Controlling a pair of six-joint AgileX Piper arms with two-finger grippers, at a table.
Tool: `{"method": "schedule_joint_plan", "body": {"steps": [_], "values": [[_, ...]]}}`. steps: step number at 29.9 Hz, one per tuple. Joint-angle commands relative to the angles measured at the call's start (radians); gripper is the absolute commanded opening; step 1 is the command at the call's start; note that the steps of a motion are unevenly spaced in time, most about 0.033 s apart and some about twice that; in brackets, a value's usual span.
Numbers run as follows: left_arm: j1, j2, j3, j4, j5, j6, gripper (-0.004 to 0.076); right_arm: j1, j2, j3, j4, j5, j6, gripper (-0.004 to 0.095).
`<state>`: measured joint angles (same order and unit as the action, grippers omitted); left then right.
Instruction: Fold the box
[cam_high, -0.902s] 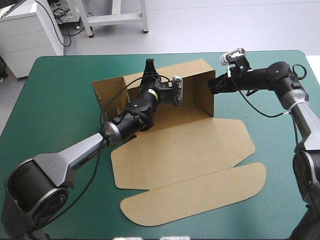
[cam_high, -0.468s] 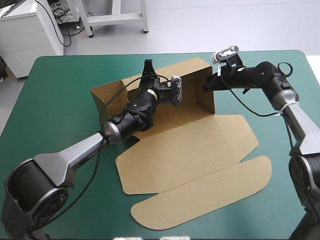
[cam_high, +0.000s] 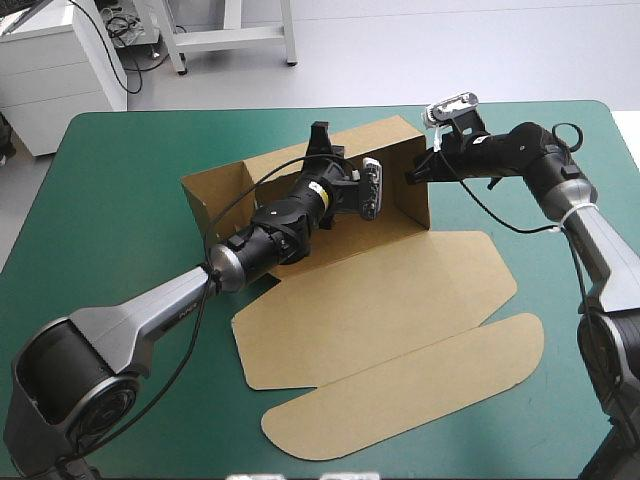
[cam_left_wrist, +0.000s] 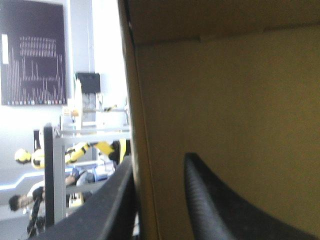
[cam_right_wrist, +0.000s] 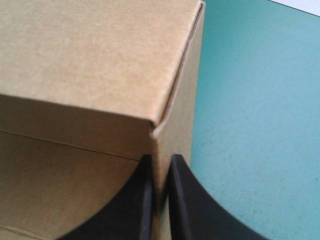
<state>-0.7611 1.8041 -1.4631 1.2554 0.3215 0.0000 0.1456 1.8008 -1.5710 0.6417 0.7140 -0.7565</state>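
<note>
Box (cam_high: 372, 290): brown, mid-surface toward the far side; far, left and right walls stand up, near panels lie flat

Lid (cam_high: 400, 395): flat on the surface (cam_high: 110, 230), spread out toward the near right edge

Left end effector (cam_left_wrist: 160, 165): reaches in from the near left, over the box's floor, to the far wall (cam_high: 392, 150); its black fingers stand a little apart and straddle that wall's top edge, one on the outer side, one on the inner, with a gap showing at the inner one, so nothing is clamped

Right end effector (cam_right_wrist: 159, 167): at the box's far right corner, coming in from the right; fingers all but closed, pinching the right wall (cam_high: 412, 205) by its top edge, one finger inside the box, the other outside

Cover: teal-green, bare just beyond the right wall's outer face
</note>
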Motion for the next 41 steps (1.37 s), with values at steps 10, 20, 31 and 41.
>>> {"method": "schedule_joint_plan", "body": {"steps": [10,20,31,41], "values": [[-0.061,-0.130,-0.030,0.020,-0.093,-0.164,0.0393,0.016,-0.033,-0.014,-0.039,0.083,0.108,0.0000],[-0.092,-0.286,-0.030,-0.133,0.154,-0.203,0.0042,0.016,-0.037,-0.025,-0.061,0.111,0.193,0.0000],[0.091,-0.458,-0.030,-0.305,0.289,-0.201,0.0009,0.016,-0.184,-0.033,-0.249,0.225,0.415,0.0000],[0.442,-0.514,-0.030,-0.647,0.329,-0.130,0.0009,0.016,-0.235,-0.098,-0.322,0.504,0.575,0.0000]]}}
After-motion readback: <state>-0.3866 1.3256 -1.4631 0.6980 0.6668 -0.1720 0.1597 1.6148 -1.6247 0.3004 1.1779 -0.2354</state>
